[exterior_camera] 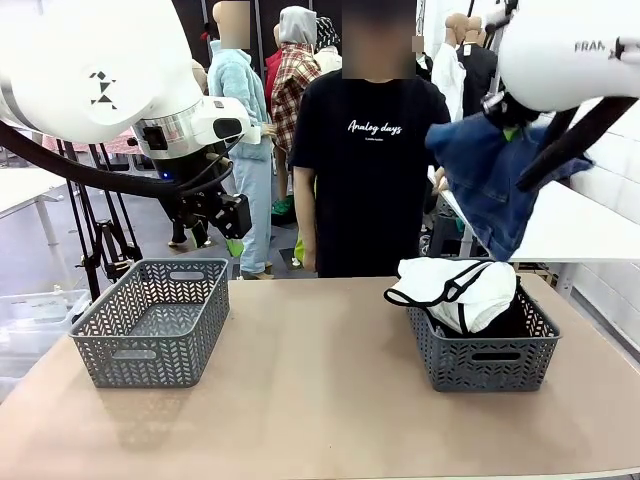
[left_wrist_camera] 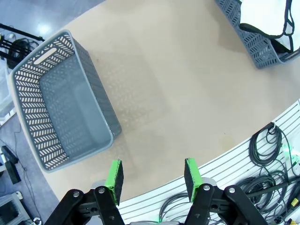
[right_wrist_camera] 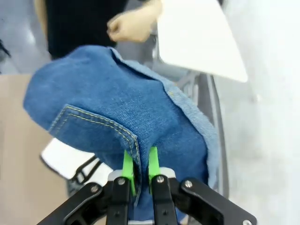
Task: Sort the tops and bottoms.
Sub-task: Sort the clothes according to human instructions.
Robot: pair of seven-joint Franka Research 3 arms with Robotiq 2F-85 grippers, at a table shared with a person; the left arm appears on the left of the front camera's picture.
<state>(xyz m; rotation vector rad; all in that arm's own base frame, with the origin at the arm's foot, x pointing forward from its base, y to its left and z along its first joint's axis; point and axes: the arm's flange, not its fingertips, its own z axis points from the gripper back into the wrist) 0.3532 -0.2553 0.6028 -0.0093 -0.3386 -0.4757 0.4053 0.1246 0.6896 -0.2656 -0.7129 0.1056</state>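
While the blue denim garment (right_wrist_camera: 117,117) hangs high over the right side of the surface (exterior_camera: 320,390), the right gripper (right_wrist_camera: 139,166) has its jaws clamped on a fold of it; below sits the right grey plastic lattice basket (exterior_camera: 485,355), holding the white top with thin black trim (exterior_camera: 455,290) over something black; the left grey lattice basket (left_wrist_camera: 61,103) lies empty, with the left gripper (left_wrist_camera: 153,177) above it, jaws apart; the pinch looks narrow, so the denim could slip, or drop among the tops.
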